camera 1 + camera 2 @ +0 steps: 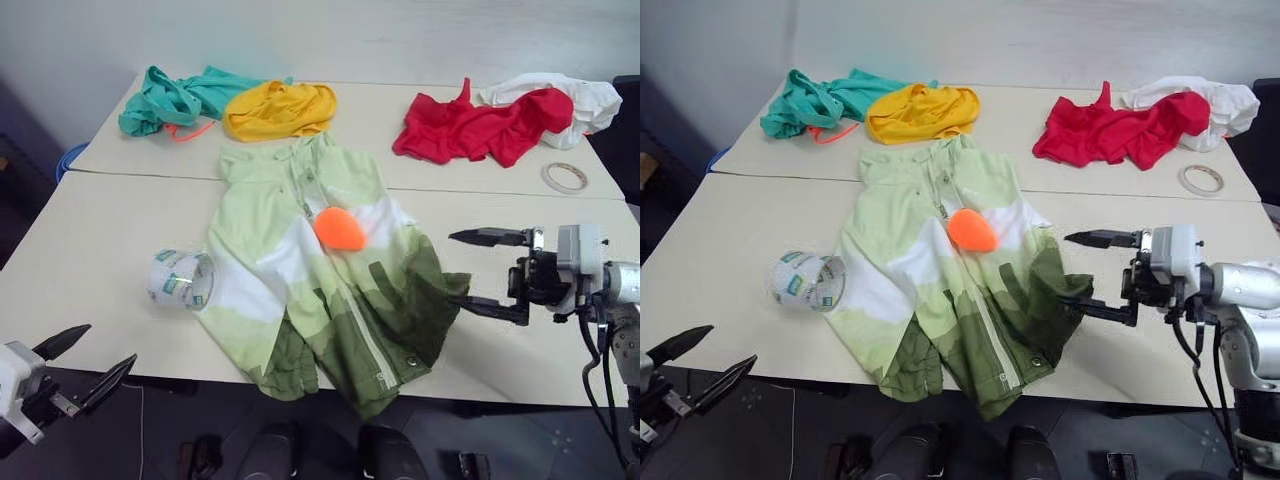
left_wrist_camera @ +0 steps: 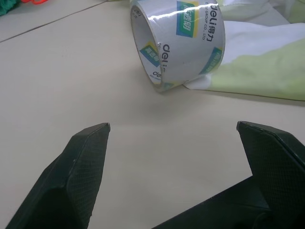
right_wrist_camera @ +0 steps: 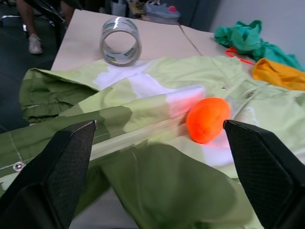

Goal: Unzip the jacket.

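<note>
The jacket (image 1: 325, 270) lies flat at the worktop (image 1: 90, 260) centre, orange zipper pull (image 1: 340, 228) on its chest. The right hand (image 1: 487, 272) hovers just beside its right hem, spread wide, empty. The left hand (image 1: 88, 362), also wide and empty, sits near the tape roll (image 1: 180, 279).

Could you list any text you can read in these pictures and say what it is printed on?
"deli": brand print on the tape roll, repeated beside its blue and green labels.
Chinese characters beside "deli" on the same roll: "得力".
Small lines on the labels: too small to read.
No text legible on the jacket.
</note>
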Controlling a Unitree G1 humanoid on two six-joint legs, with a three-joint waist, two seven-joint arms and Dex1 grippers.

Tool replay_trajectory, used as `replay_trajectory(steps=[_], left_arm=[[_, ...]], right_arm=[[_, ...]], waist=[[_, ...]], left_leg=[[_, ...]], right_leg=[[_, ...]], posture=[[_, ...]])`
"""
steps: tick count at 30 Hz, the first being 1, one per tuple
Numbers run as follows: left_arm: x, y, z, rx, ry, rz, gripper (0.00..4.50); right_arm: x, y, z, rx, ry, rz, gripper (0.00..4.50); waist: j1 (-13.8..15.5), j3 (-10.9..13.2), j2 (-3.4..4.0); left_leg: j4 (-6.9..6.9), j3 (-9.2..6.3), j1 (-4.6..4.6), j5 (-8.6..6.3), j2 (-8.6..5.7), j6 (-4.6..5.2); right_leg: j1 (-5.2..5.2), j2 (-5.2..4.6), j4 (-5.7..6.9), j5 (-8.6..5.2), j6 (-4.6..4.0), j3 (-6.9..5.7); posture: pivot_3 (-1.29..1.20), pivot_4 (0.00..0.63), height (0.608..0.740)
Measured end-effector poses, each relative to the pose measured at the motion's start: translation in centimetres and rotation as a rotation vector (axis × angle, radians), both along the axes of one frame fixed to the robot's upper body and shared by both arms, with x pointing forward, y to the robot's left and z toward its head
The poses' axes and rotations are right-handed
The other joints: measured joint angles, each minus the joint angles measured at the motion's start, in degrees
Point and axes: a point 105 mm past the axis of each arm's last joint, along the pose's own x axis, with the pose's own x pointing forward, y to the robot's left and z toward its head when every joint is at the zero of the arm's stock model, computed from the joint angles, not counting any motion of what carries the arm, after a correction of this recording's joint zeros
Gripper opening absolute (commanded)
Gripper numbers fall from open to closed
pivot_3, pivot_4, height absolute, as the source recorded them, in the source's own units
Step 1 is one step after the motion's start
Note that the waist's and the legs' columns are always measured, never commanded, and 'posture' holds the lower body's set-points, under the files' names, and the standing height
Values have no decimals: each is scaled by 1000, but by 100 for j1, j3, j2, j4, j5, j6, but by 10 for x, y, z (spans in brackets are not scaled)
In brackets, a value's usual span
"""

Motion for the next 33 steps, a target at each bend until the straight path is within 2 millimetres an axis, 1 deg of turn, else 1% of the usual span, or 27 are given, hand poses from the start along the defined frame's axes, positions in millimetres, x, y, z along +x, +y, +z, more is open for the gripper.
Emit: replay_trajectory(steps=[2, 6, 8, 14, 17, 19, 22, 25, 27, 29, 31, 33], left_arm=[[1, -1, 2, -1, -4, -5, 4500], [3, -4, 3, -44, 5, -13, 4500], [3, -8, 5, -68, 5, -31, 4500], [11, -19, 21, -143, 7, -135, 4500], [20, -22, 30, -160, -31, -153, 4500], [22, -23, 33, -159, -36, -166, 4500], [22, -24, 32, -171, -17, -178, 4500], [21, -16, 24, -227, 60, -146, 4500], [20, -10, 21, -303, 100, -108, 4500], [23, 2, 19, -438, 166, -20, 4500], [31, 11, 23, -571, 207, 41, 4500], [47, 10, 30, -646, 196, 23, 4500]], right_arm=[[-2, 0, -2, -1, 9, 3, 4427], [-12, 1, -16, -11, 50, 23, 4427], [-16, 1, -20, -15, 52, 33, 4427], [-30, 2, -33, -11, 51, 52, 4427], [-37, 1, -43, -13, 58, 46, 4427], [-40, 1, -45, -18, 40, 63, 4427], [-42, 1, -46, -17, 29, 64, 4427], [-35, 8, -35, 21, -28, 50, 4427], [-33, 17, -24, 42, -82, 65, 4427], [-32, 32, -12, 90, -141, 100, 4427], [-31, 49, 2, 156, -192, 147, 4427], [-34, 67, 17, 206, -231, 206, 4427]], waist=[[-5, 0, 0], [-17, 0, 0], [-27, 0, 0], [-19, 0, 0], [-12, 0, 0], [-22, 0, 0], [-68, 0, 0], [-101, 0, 1], [-107, 0, 1], [-119, 1, -2], [-128, 3, -2], [-82, 4, 1]], left_leg=[[4, 4, 0, -3, 0, 2], [5, 8, 1, -5, 0, 3], [6, 13, 4, -4, 1, 2], [8, 12, 13, -2, 4, -1], [11, 12, 13, -2, 4, -1], [12, 15, 14, -2, 4, -1], [12, 22, 18, -2, 6, -2], [12, 23, 23, 0, 8, -5], [12, 22, 23, 0, 10, -6], [13, 15, 23, 1, 14, -9], [14, 11, 23, 4, 14, -13], [15, 8, 23, 5, 12, -22]], right_leg=[[1, 0, -3, 0, 0, 0], [3, 2, -3, 0, 1, 1], [3, 3, 2, 1, 1, 4], [6, 5, 18, 1, 1, 7], [8, 5, 18, 1, 1, 7], [8, 5, 17, 1, 1, 10], [7, 10, 20, 1, 1, 16], [5, 11, 32, 1, 1, 19], [3, 11, 35, 1, 1, 20], [-2, 12, 43, 0, 0, 21], [-7, 11, 56, 0, -1, 23], [-8, 11, 59, -1, -1, 21]], posture=[[0, 150, 740], [0, 150, 740], [0, 150, 740], [0, 150, 740], [0, 150, 740], [0, 150, 740], [0, 150, 740], [0, 150, 740], [0, 150, 740], [0, 150, 740], [0, 150, 740], [0, 150, 740]])
